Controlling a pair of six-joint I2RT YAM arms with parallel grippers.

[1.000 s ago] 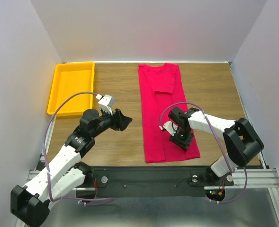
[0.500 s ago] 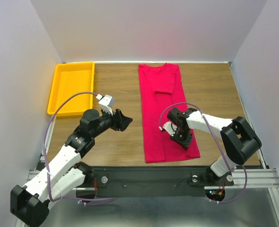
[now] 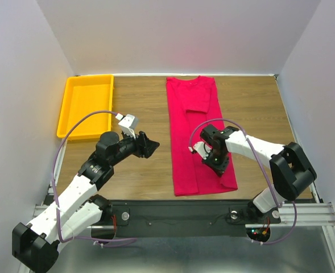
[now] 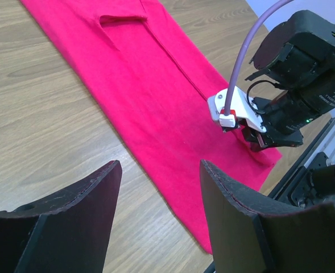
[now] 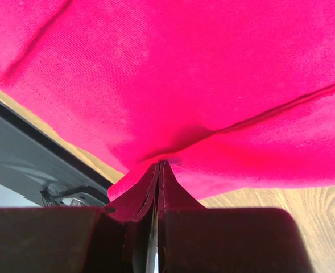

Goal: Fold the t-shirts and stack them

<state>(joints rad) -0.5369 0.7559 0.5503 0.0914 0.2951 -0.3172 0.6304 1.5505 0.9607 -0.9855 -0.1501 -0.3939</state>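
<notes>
My right gripper [image 5: 158, 166] is pinched shut on a tuck of the crimson t-shirt [image 3: 191, 114] close to its hem. I judge this is a grip for tugging the shirt's edge straight. The shirt lies as a long strip from the far edge of the table [image 3: 139, 102] toward the near edge (right of middle). My left gripper [image 4: 158, 173] hangs open and empty beside it. A second ago the right jaws stood wider, slightly nearer the hem.

Wood-grain table [image 3: 258, 108] enclosed by plain pale walls: a back wall [image 3: 178, 34] well beyond both end effectors, one side wall [image 3: 13, 85] outboard of the left gripper [image 3: 150, 147], another [image 3: 326, 85] outboard of the right gripper [image 3: 217, 166]. Behind the grippers, a black strip [image 3: 173, 213] and an aluminium rail [image 3: 309, 213] bound the table's near edge. Light is even and diffuse, with soft shadows only.
</notes>
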